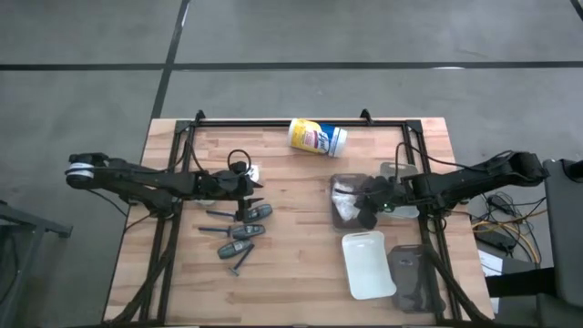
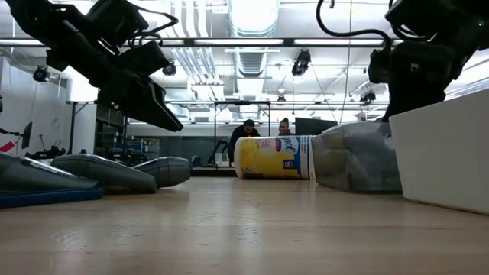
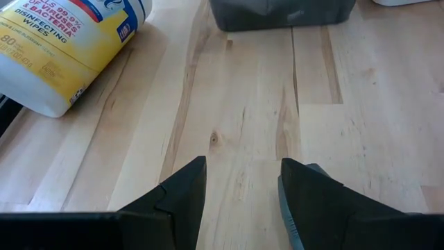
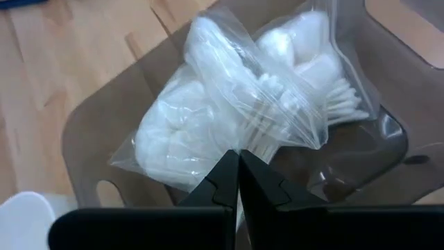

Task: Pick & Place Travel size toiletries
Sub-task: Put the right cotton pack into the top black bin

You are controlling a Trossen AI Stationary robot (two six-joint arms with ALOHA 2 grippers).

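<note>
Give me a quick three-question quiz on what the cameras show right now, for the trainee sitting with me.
1. True or false: the left tool is shut on a grey tube.
2. The right tool pinches: A) the clear bag of white items; B) a black stick; C) nothing.
3. Fill in: the yellow-and-white canister lies on its ____.

Key: 1 false, its fingers are open over bare wood; 2 A; 3 side.
</note>
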